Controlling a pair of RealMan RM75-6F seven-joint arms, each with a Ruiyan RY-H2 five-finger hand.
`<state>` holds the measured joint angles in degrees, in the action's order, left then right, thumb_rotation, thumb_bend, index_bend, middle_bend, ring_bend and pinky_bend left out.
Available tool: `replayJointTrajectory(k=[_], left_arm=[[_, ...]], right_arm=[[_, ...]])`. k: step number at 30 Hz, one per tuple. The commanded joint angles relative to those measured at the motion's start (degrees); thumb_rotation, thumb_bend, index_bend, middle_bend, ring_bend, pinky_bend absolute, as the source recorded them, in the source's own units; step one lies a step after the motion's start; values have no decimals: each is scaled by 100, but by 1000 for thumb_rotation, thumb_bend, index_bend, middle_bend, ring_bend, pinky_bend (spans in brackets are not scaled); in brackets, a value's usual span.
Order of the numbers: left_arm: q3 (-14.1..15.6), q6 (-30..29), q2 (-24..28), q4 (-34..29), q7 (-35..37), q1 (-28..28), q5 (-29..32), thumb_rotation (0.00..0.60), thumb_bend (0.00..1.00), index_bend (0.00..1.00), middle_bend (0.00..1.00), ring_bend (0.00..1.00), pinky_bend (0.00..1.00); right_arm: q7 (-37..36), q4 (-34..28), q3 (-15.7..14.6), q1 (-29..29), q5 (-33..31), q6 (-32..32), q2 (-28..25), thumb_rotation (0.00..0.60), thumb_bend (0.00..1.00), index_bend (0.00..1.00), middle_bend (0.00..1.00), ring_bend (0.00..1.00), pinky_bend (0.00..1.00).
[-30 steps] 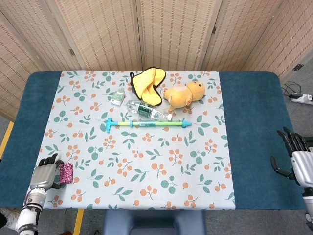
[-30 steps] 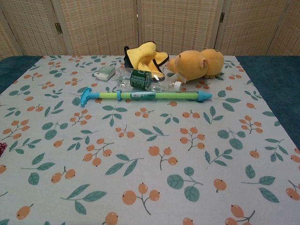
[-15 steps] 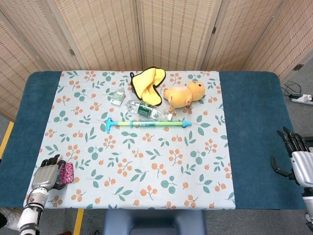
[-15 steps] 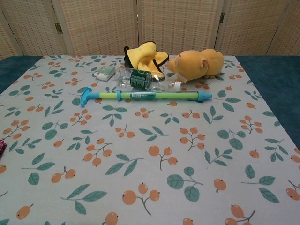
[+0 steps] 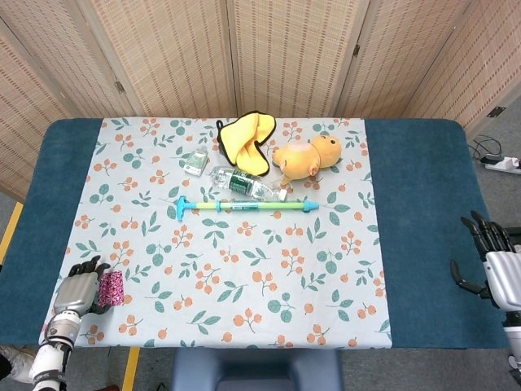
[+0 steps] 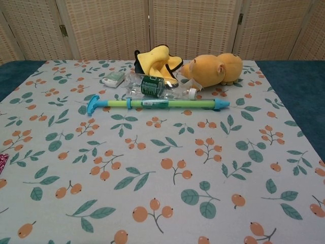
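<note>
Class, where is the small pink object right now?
In the head view, the pink object lies at the near left edge of the floral cloth, right beside the left hand.

Woven folding screen (image 5: 269, 49) behind table (image 5: 423, 204); floral cloth (image 5: 236, 269); grey floor (image 5: 496, 122).

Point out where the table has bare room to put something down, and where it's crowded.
Free: the floral cloth in front of the blue-green stick, and the blue strip between the cloth and the right hand. Crowded: the far middle, where yellow mitt, plush toy, bottle and small packet cluster. The left hand holds a pink object at the near-left corner.
</note>
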<state>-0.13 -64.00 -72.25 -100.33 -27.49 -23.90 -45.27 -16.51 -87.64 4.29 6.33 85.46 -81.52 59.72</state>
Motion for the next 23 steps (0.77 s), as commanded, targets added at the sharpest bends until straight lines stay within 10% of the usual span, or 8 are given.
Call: replayJointTrajectory(k=[1,9,23], left_arm=[[-181,-192,204,-150,397,93,-322,600,285,177,0,0,0],[-585,-1442,134,28,1343,505,-1552,600,294,239,25,0,0],[-211,-2496,100,-258,1199,1248,-2555,600,294,251,56,0,0]], right_arm=[[11,-7,0,4,3,7,-22,399,520,0,0,0,0],[-126,31,2,-6,-29,19,-59,410,520,0,0,0,0],[-435,103,-38,-129,-55,-37,-15,448,520,0,0,0,0]])
